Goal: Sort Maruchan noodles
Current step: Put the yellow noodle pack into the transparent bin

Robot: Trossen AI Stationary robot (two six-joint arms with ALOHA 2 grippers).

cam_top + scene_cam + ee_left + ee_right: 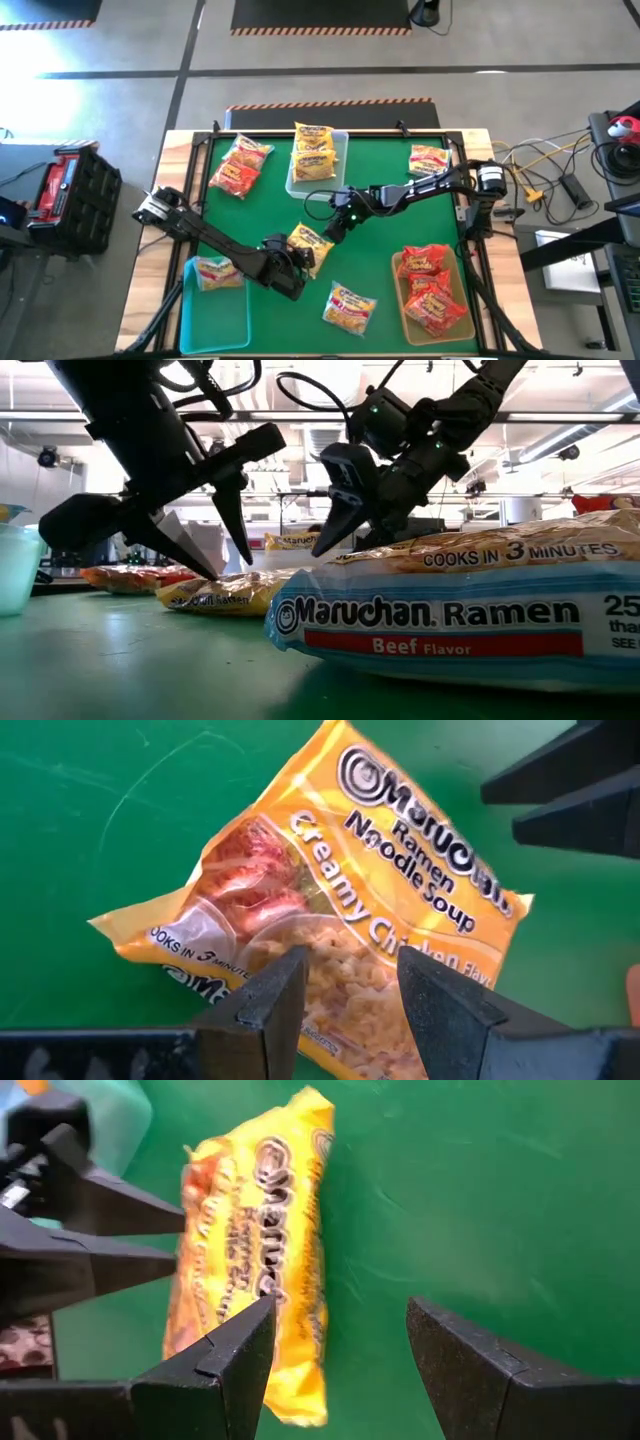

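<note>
So the packet both arms are crowding is a yellow-orange Creamy Chicken packet (310,246) lying flat on the green desk (370,270), a bit toward 7 o'clock of the mat's centre. The left tool (296,262) sits right on its 7 o'clock end, fingers spread with one tip down on the wrapper in the low view, not pinching it. The right tool (338,226) hangs just off the packet's 1 o'clock corner, fingers spread wide and holding nothing, clear of the wrapper.

Rest of the noodles, going outward:
- a Beef packet (349,308) loose on the desk at about 5 o'clock from the centre one, near the front edge; it's the big one filling the low view
- a yellow packet (218,272) lying in the teal bin (190,320) at the 7 o'clock corner
- a pile of red packets (432,288) in the tan bin (398,300) at the 5 o'clock corner
- yellow-orange packets (313,152) stacked in the clear bin (338,168) at 12 o'clock, the top one spilling over the far rim
- two red-and-yellow packets (240,165) loose on the mat at 11 o'clock
- one more loose packet (428,159) at 2 o'clock, right by the right arm's base

Left arm comes in from the 9 o'clock edge, right arm from 3 o'clock.
</note>
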